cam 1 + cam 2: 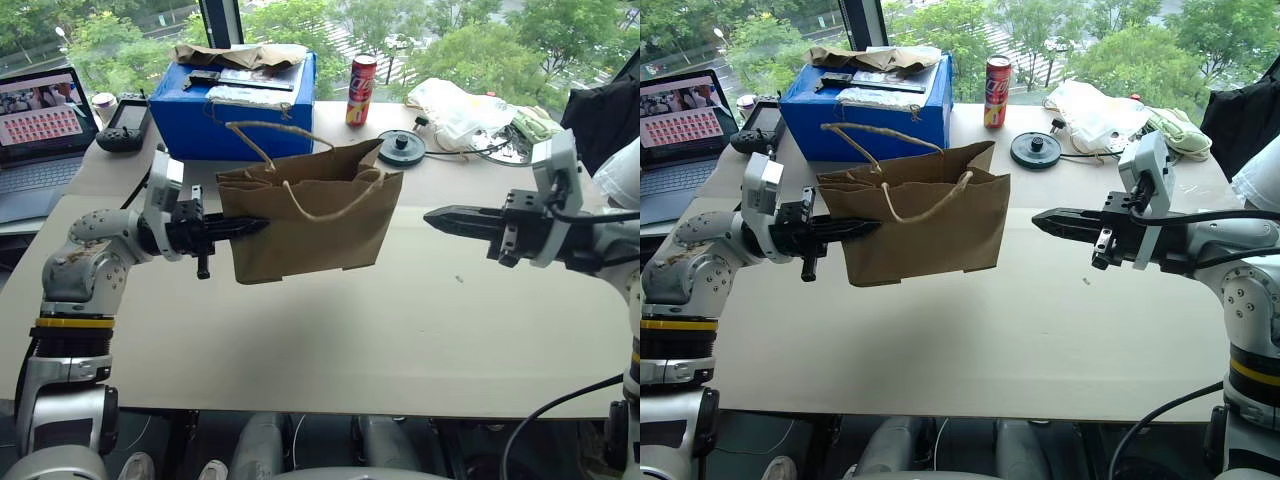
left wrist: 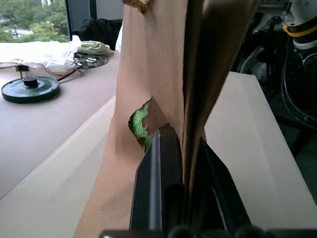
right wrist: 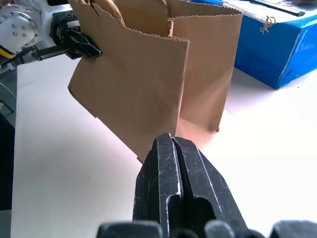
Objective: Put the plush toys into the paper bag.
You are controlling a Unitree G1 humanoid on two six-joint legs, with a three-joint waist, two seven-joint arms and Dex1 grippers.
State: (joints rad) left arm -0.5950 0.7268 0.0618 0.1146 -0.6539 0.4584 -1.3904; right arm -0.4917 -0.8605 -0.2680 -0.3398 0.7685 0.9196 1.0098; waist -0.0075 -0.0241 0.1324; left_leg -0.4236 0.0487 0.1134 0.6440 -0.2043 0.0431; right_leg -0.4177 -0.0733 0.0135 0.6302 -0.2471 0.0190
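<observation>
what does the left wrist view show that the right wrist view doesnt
Left wrist view: a tear in the paper bag wall with the green plush toy showing through, the left gripper fingers clamped on the bag's edge, a black disc on the table.

Right wrist view: the blue box, the right gripper with fingers shut and nothing between them, and the bag's serrated open top.

Both: the brown bag, the left gripper holding it, the pale table.
</observation>
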